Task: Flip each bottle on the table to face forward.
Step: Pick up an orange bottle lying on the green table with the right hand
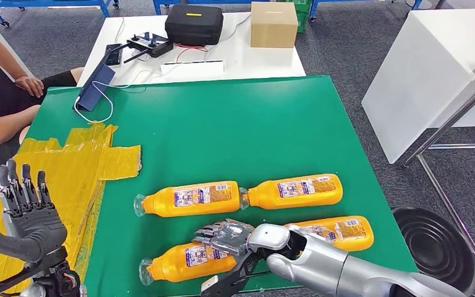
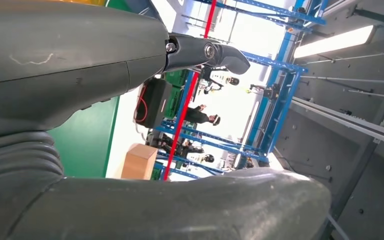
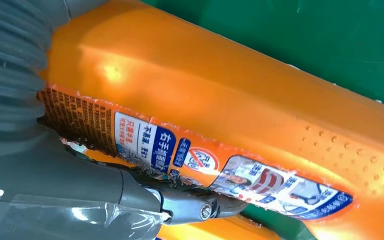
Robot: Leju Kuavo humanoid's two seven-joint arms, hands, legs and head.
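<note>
Four orange bottles lie on their sides on the green table (image 1: 222, 124). Two are in the far row: one at the left (image 1: 188, 198), one at the right (image 1: 297, 191). A third bottle (image 1: 341, 230) lies near right. My right hand (image 1: 226, 236) reaches over the near-left bottle (image 1: 182, 261) and grips it. In the right wrist view this bottle (image 3: 240, 105) lies against the palm, label showing, with a finger (image 3: 180, 202) pressed along it. My left hand (image 1: 28, 213) is raised at the table's left edge, fingers spread and holding nothing; its thumb (image 2: 180, 210) shows in the left wrist view.
A yellow tape patch (image 1: 68, 164) covers the table's left part. A person (image 1: 0, 93) sits at the far left. Behind is a white table (image 1: 272, 59) with a black case (image 1: 193, 23), a cardboard box (image 1: 274, 25) and a controller (image 1: 150, 44). A black round bin (image 1: 436, 241) stands at the right.
</note>
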